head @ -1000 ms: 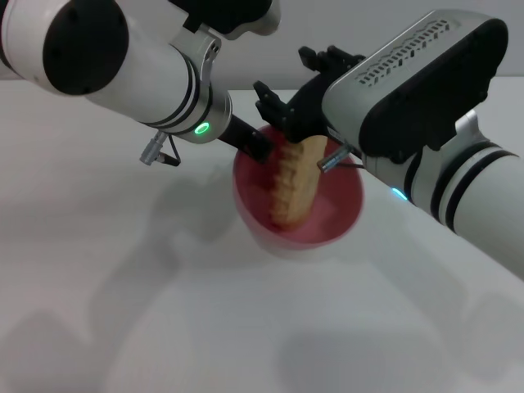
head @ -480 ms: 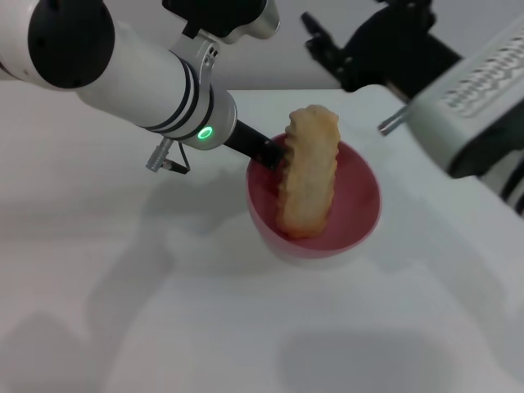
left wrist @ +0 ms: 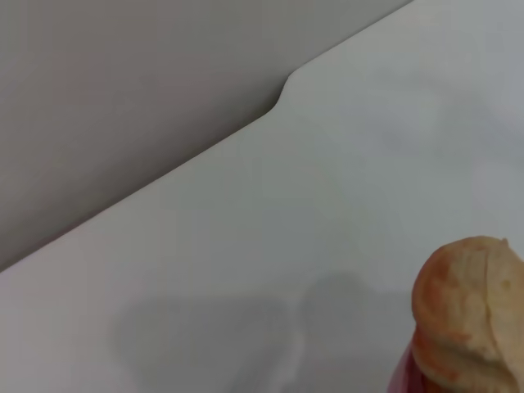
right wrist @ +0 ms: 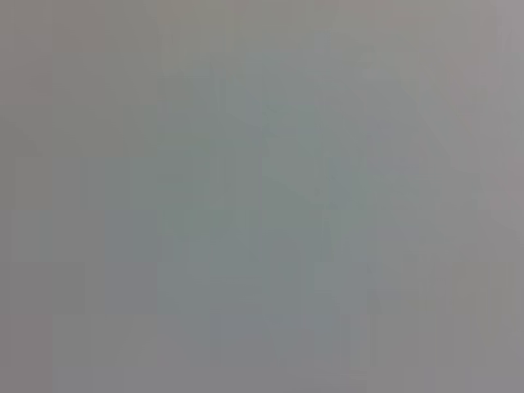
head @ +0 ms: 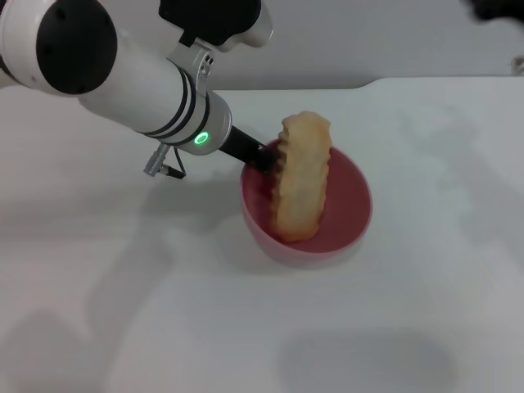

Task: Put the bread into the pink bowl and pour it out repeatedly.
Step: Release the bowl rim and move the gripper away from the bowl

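Nothing here can be read. There are no words, labels, brand marks or numbers on the arm (head: 123, 74), bowl (head: 352, 205) or worktop (head: 98, 270).

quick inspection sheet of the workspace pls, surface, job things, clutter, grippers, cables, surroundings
surface: white table, bare around the bowl
job's things: bread standing on end in the pink bowl, top sticking up above the rim
clutter: nothing seen
grippers: left gripper at the bowl's rim beside the bread, finger state hidden; right gripper out of view
cables: short grey connector on the left arm's wrist
surroundings: grey wall behind the table
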Action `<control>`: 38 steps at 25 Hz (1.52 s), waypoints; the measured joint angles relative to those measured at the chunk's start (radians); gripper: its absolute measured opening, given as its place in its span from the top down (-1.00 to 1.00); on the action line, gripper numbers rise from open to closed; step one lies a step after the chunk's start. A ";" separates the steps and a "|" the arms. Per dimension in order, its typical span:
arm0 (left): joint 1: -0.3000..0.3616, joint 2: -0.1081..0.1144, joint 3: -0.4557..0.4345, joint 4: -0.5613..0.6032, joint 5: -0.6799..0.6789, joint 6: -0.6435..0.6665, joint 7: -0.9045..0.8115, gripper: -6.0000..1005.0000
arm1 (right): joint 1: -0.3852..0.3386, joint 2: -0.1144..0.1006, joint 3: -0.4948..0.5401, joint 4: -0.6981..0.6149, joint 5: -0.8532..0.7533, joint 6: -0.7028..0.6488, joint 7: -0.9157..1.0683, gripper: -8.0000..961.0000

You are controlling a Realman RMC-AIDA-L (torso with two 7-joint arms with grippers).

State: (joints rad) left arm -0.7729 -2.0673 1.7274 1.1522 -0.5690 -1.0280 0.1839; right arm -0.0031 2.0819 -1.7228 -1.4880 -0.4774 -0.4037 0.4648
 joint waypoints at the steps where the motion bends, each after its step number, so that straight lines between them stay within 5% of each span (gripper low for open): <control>1: -0.001 0.000 0.000 -0.002 0.000 0.001 0.000 0.89 | 0.011 -0.004 0.014 -0.005 0.076 0.071 0.006 -0.37; 6: -0.011 0.000 0.002 -0.007 0.000 0.006 0.000 0.89 | 0.076 0.001 0.127 0.029 0.191 0.367 0.015 -0.37; 9: -0.013 0.000 0.003 -0.010 0.001 0.007 0.000 0.89 | 0.100 0.001 0.170 0.081 0.159 0.402 0.016 -0.37; 14: -0.028 -0.001 0.007 -0.041 0.001 0.016 0.000 0.89 | 0.067 0.009 0.209 0.164 0.022 0.183 0.010 -0.37; 19: -0.042 -0.002 0.007 -0.067 0.002 0.028 0.000 0.89 | 0.043 0.011 0.227 0.241 0.102 -0.023 -0.226 -0.37; 25: -0.058 -0.003 0.004 -0.088 0.001 0.035 -0.001 0.89 | 0.049 0.011 0.150 0.354 0.514 -0.198 -0.736 -0.37; 32: -0.061 -0.002 -0.003 -0.099 0.001 0.042 -0.001 0.89 | 0.093 0.002 0.034 0.418 1.304 -0.277 -1.224 -0.37; 38: -0.055 -0.002 -0.007 -0.103 -0.014 0.037 -0.012 0.89 | 0.085 0.008 -0.108 0.500 1.446 -0.444 -1.243 -0.37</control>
State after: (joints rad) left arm -0.8280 -2.0690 1.7202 1.0496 -0.5829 -0.9913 0.1719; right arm 0.0817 2.0899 -1.8311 -0.9880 0.9688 -0.8478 -0.7782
